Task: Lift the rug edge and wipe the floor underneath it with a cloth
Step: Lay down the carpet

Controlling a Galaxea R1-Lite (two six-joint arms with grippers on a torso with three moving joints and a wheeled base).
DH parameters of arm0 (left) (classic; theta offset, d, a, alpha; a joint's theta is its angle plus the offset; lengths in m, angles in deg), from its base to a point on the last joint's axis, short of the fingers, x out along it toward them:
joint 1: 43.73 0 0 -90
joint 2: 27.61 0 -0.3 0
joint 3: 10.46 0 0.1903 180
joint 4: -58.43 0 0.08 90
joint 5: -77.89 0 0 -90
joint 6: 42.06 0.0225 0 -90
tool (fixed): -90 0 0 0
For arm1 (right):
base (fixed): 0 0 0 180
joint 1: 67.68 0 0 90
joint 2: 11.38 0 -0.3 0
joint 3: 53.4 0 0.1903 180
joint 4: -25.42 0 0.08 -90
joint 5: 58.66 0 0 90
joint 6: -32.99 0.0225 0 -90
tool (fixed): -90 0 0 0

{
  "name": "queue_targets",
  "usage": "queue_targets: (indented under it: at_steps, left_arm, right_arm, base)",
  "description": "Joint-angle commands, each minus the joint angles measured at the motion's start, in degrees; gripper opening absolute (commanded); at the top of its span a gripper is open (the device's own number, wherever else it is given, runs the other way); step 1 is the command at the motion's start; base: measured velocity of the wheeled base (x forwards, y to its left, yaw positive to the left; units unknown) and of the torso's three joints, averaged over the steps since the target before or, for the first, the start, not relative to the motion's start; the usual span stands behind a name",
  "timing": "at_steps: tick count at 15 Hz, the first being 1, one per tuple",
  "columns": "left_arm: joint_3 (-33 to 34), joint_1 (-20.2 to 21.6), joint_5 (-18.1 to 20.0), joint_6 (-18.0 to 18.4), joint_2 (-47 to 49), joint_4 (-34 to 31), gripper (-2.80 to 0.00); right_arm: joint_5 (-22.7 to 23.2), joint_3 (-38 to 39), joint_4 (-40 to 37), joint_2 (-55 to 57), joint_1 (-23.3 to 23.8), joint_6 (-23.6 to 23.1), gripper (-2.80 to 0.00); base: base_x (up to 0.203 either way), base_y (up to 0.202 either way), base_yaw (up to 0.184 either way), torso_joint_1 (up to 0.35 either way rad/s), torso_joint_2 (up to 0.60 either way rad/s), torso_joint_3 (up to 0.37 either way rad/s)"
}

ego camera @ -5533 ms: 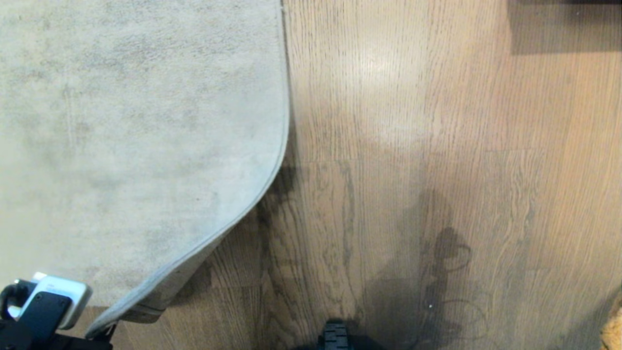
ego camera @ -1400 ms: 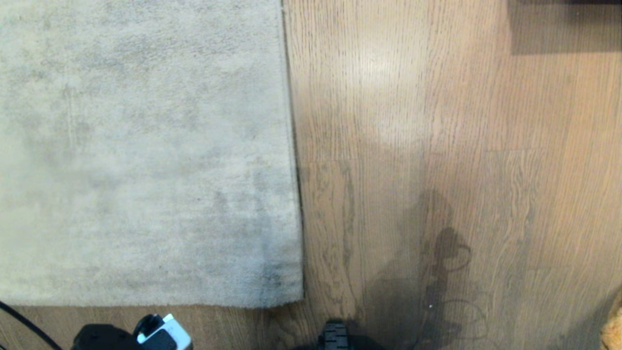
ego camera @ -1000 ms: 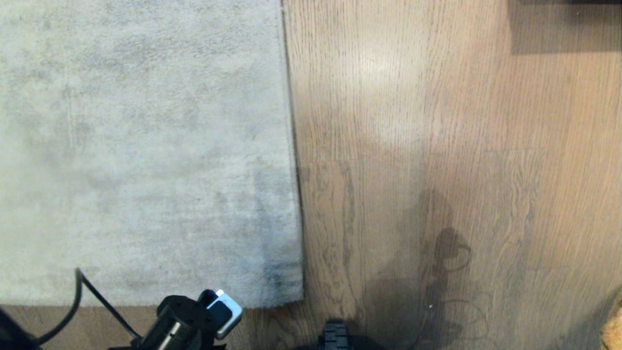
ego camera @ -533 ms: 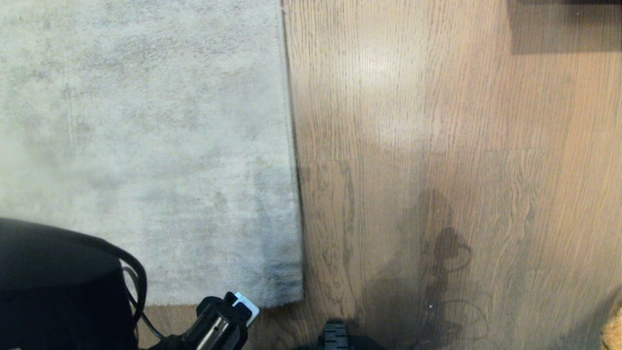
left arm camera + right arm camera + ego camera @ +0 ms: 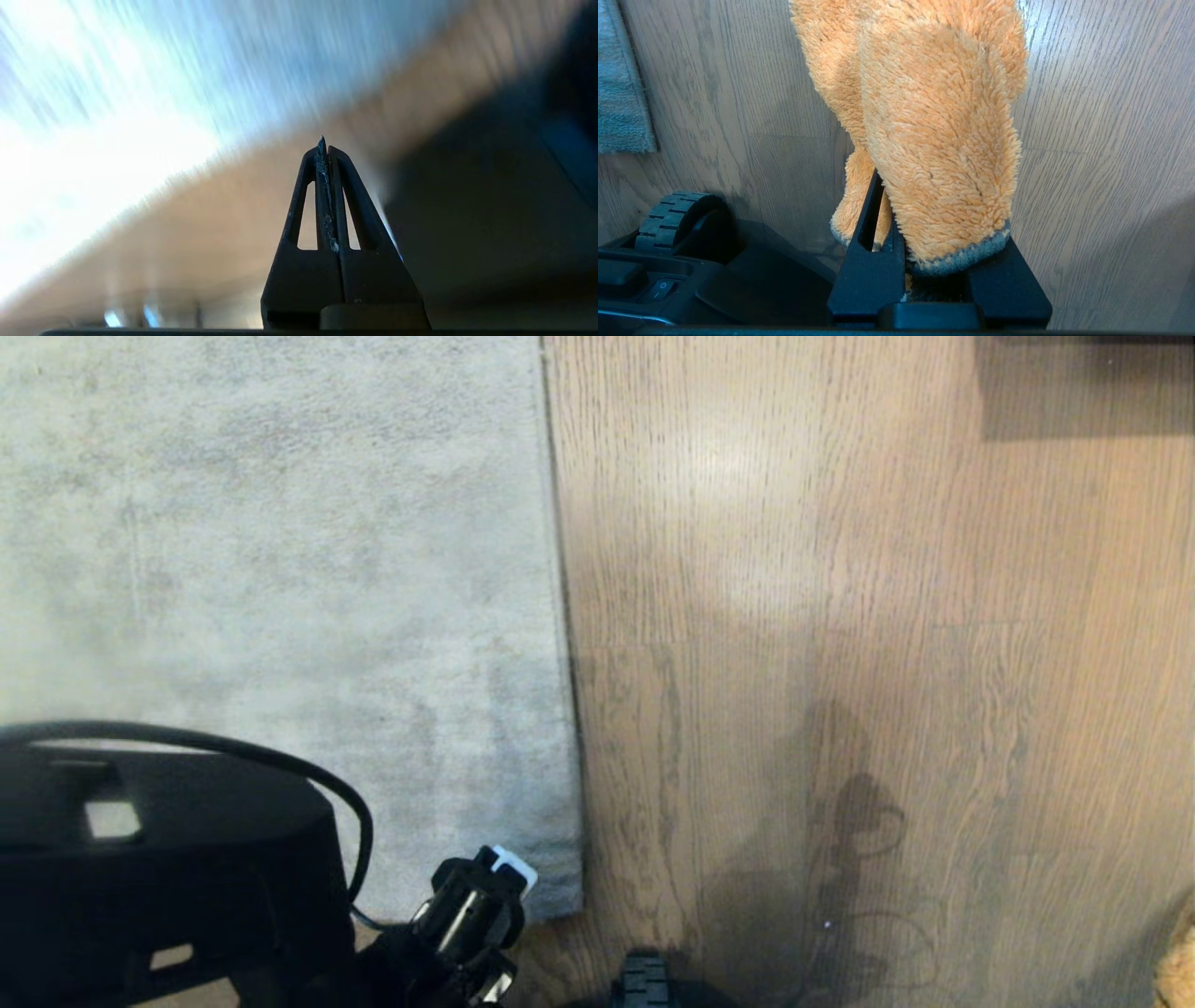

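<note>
A home interior is suggested, most likely a living room or bedroom. The floor [image 5: 840, 569] is laid with brown wood-grain planks, smooth and slightly glossy, with a soft patch of light reflected near the far end. A large pale grey short-pile rug [image 5: 280, 569] is spread flat over the left part of it, its straight rug edge [image 5: 563, 616] running away from the viewer. A dark block, perhaps the foot of some furniture, is seen at the far right corner [image 5: 1083, 383].
</note>
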Motion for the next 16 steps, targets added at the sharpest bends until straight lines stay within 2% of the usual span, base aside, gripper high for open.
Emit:
queue_targets:
  at_steps: [1, 2, 3, 9, 14, 16]
  left_arm:
    - [-3.35, 2.66, -0.16, 7.22, 3.00, 4.16, -2.80]
    - [-3.84, 3.51, -0.15, 9.47, 3.75, 6.24, -2.80]
    - [-3.75, 3.77, -0.15, 9.98, 4.33, 6.96, -2.80]
    - [-4.95, 3.18, -0.06, 10.13, 7.21, 8.98, -2.80]
    - [-4.63, 3.28, 0.02, 10.27, 5.39, 9.41, -2.80]
    - [-4.60, 3.42, 0.29, 12.64, 3.77, 10.53, -2.80]
  right_arm:
    - [0.03, 0.00, -0.04, 0.07, -0.01, -0.04, -2.80]
    - [0.03, 0.00, 0.01, 0.07, -0.01, -0.04, -2.80]
    - [0.03, 0.00, -0.04, 0.07, -0.01, -0.13, -2.80]
    - [0.05, 0.00, -0.04, 0.07, -0.01, -0.04, -2.80]
    - [0.03, 0.00, 0.00, 0.07, -0.01, -0.04, -2.80]
    - [0.03, 0.00, -0.04, 0.07, -0.01, -0.13, -2.80]
  base:
    - [0.000, 0.000, 0.000, 0.000, 0.00, 0.000]
    - [0.000, 0.000, 0.000, 0.000, 0.00, 0.000]
    - [0.000, 0.000, 0.000, 0.000, 0.00, 0.000]
    - [0.000, 0.000, 0.000, 0.000, 0.00, 0.000]
    - [0.000, 0.000, 0.000, 0.000, 0.00, 0.000]
    - [0.000, 0.000, 0.000, 0.000, 0.00, 0.000]
